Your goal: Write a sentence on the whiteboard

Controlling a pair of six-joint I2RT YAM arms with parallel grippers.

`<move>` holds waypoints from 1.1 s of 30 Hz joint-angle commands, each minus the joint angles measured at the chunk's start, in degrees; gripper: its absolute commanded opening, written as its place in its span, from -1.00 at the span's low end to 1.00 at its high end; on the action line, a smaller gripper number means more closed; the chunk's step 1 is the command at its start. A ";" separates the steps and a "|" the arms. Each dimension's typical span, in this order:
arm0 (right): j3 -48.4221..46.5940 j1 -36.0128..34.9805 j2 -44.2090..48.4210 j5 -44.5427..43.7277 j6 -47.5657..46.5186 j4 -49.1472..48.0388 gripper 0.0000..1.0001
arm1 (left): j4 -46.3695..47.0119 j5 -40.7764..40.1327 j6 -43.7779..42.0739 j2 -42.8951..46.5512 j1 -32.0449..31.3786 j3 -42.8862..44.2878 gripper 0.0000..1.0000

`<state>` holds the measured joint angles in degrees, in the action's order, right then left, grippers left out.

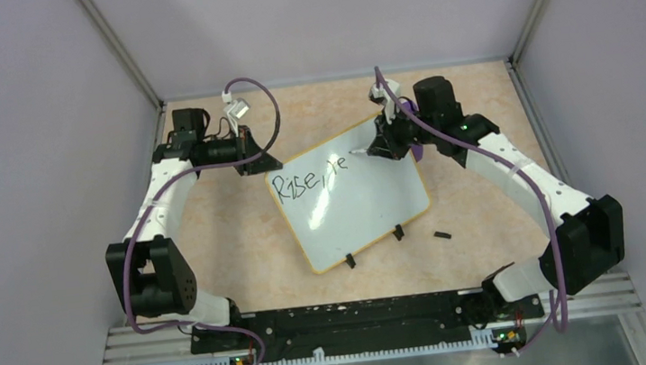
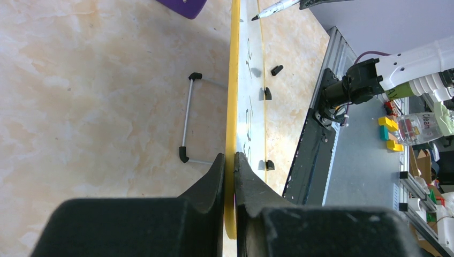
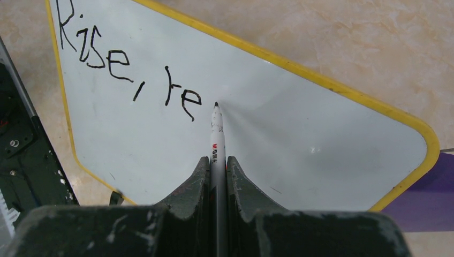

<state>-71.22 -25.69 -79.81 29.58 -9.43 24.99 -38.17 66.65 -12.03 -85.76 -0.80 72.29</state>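
Note:
The whiteboard [image 1: 358, 201] lies tilted on the tan table, yellow-rimmed, with two black clip feet at its near edge. My left gripper [image 1: 265, 163] is shut on its far-left rim, seen edge-on in the left wrist view [image 2: 231, 107]. My right gripper [image 1: 385, 144] is shut on a white marker pen [image 3: 216, 136]. The pen tip hovers just right of the last letter. The sentence [image 3: 131, 77] reads "Rise, re" in black; it also shows in the top view [image 1: 310, 177].
A purple wedge block [image 3: 423, 201] sits under the board's far-right corner, partly hidden. A small black cap [image 1: 442, 235] lies on the table right of the board. A wire stand [image 2: 187, 120] lies behind the board. Grey walls enclose the table.

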 commanded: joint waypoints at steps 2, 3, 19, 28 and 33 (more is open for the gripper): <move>-0.49 0.16 -0.26 -0.13 -0.32 -1.30 -1.00 | -2.08 -1.33 -1.44 -0.55 -0.71 -0.13 -1.00; -0.66 0.09 -0.52 -0.20 -0.30 -1.40 -1.00 | -2.08 -1.36 -1.36 -0.55 -0.76 -0.08 -1.00; -2.67 -0.49 -2.98 -0.77 -0.33 -2.05 -1.00 | -2.11 -1.53 -1.63 -0.77 -0.79 -0.07 -1.00; -2.50 -2.03 -3.33 -0.58 -0.65 -1.84 -1.00 | -2.17 -1.65 -1.63 -0.99 -0.77 0.02 -1.00; -1.14 -2.10 -2.54 -0.73 -0.92 -1.66 -1.00 | -2.29 -1.64 -1.68 -0.86 -0.81 0.00 -1.00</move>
<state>-71.75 -27.27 -82.24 29.89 -9.43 24.84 -38.20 65.71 -12.38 -85.89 -0.84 72.29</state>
